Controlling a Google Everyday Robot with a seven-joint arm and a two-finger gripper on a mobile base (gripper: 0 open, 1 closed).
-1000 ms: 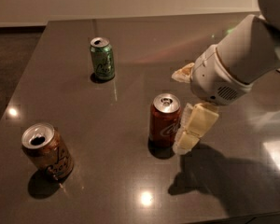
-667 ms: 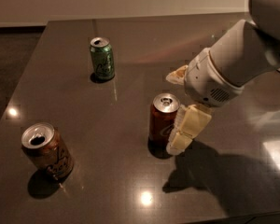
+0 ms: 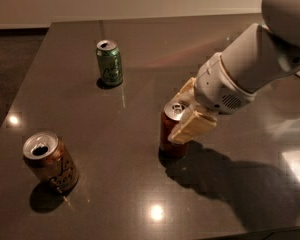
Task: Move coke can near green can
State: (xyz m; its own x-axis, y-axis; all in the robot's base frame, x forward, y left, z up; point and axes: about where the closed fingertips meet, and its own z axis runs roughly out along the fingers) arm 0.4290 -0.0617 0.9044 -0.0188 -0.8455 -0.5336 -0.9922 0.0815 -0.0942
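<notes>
Right, my gripper (image 3: 180, 117) sits at the top of the upright coke can (image 3: 168, 134) mid-table, whether its jaws are clamped on it I cannot tell, so I judge the carry to the green can (image 3: 110, 64), well apart, not yet begun.

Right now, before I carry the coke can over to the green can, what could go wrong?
The tool sits at the coke can's upper part; whether it grips firmly isn't visible, so the can might tip or slip. The green can stands upright, farther back and left; arriving too close could knock it over.
</notes>
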